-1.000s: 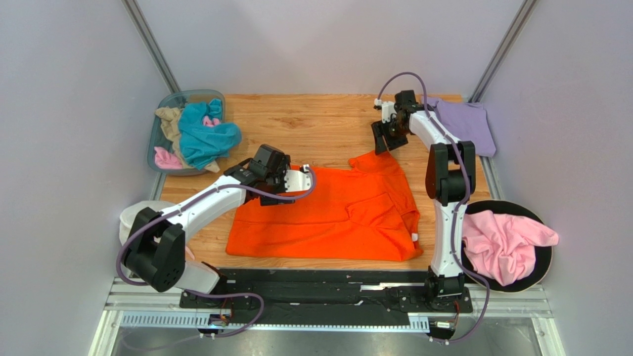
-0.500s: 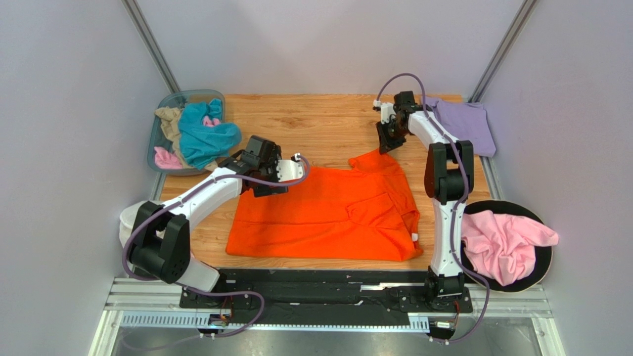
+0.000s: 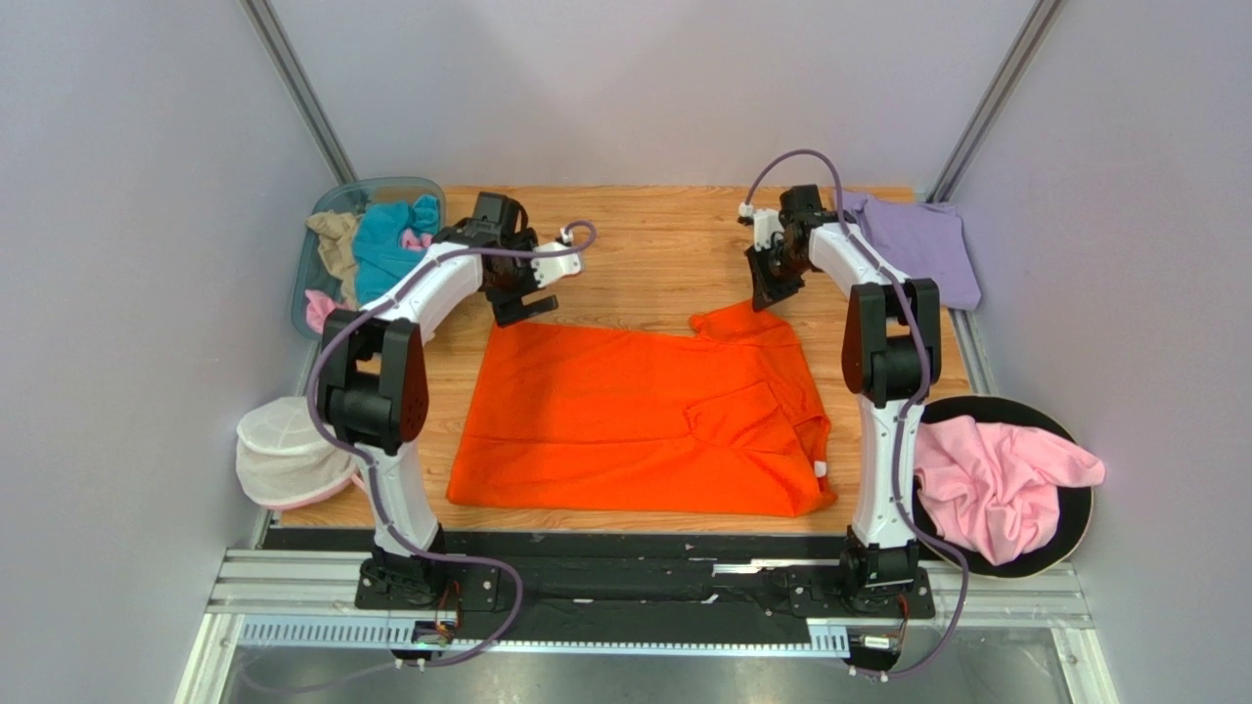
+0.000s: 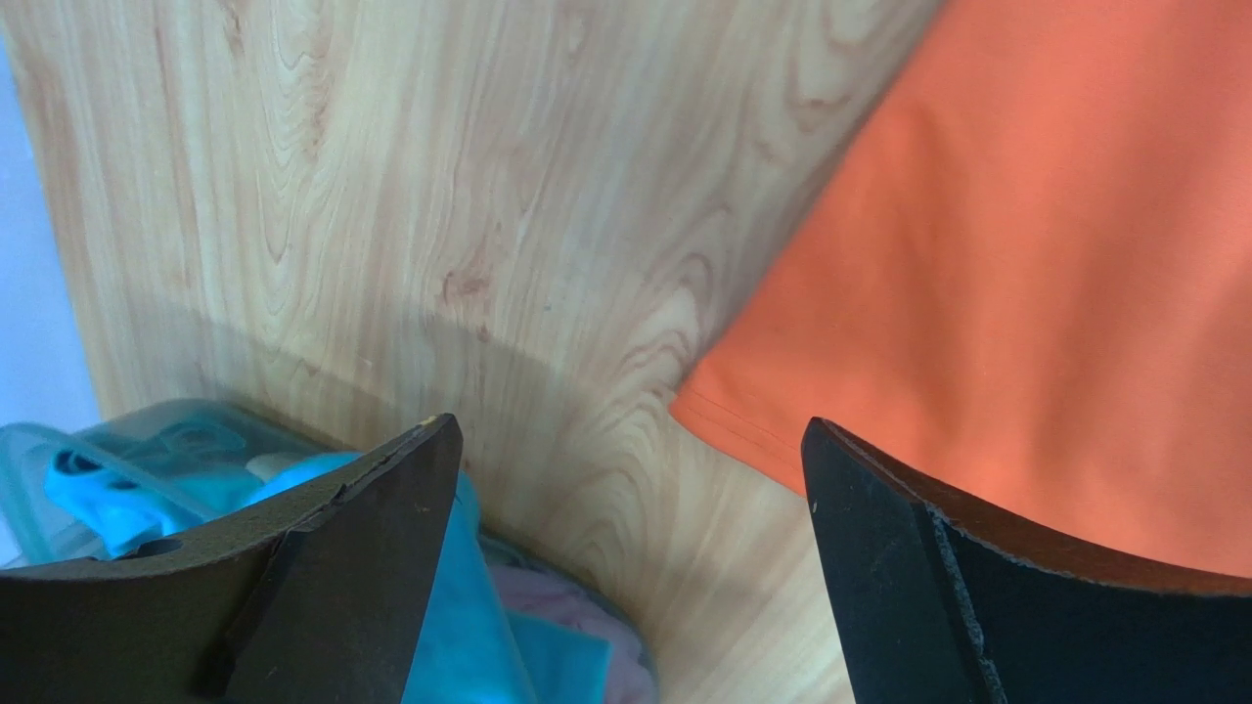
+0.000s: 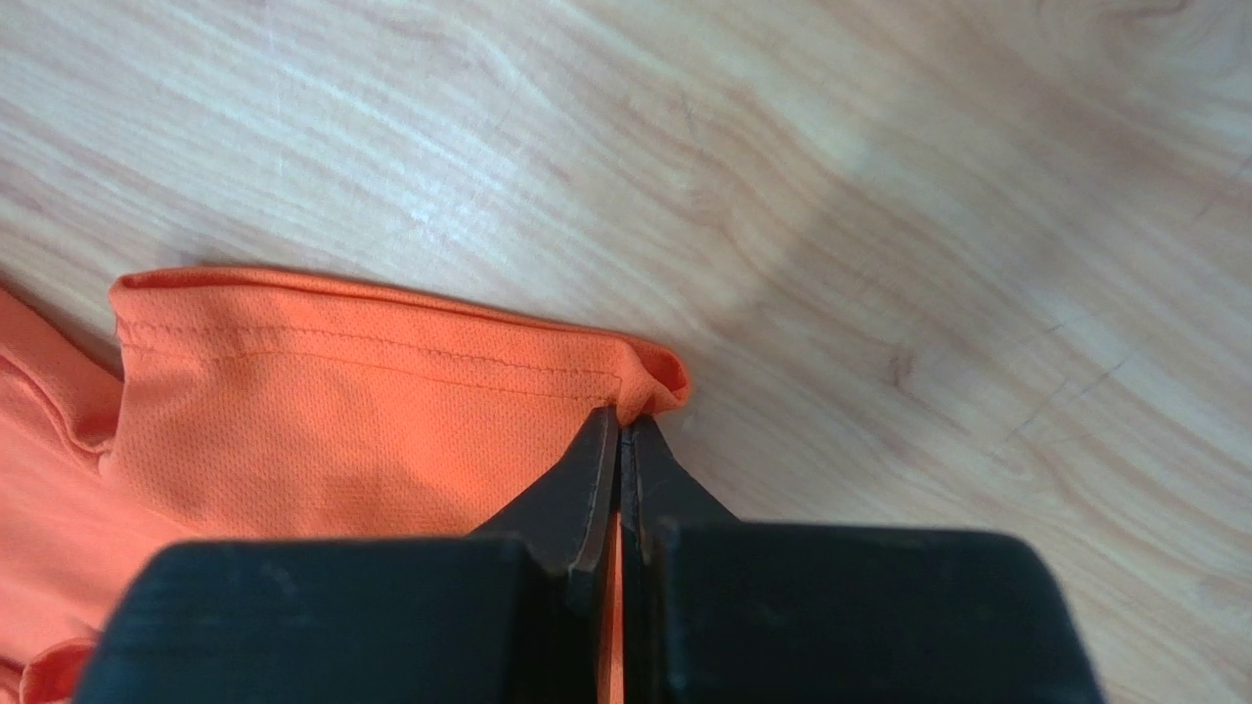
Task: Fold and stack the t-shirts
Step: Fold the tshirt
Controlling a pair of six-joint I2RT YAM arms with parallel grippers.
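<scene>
A bright orange t-shirt (image 3: 632,418) lies spread flat on the wooden table (image 3: 632,242). My right gripper (image 3: 766,288) is at its far right sleeve. In the right wrist view the gripper (image 5: 628,423) is shut on the hemmed corner of that orange sleeve (image 5: 368,426). My left gripper (image 3: 526,304) hovers open just beyond the shirt's far left corner. Bare wood shows between its fingers in the left wrist view (image 4: 629,426), with the orange shirt's corner (image 4: 1029,294) reaching in between the tips, nearer the right finger. A lavender t-shirt (image 3: 919,242) lies folded at the far right.
A clear bin (image 3: 316,257) at the far left holds teal (image 3: 394,253), tan and pink shirts; its teal cloth (image 4: 88,470) shows by my left finger. A pink shirt (image 3: 999,477) sits crumpled on a black disc (image 3: 1080,521) at near right. A white mesh pouch (image 3: 287,448) lies near left.
My left arm swung away from over the shirt's left side to the far left, near the bin, staying open. My right gripper closed on the orange sleeve corner.
</scene>
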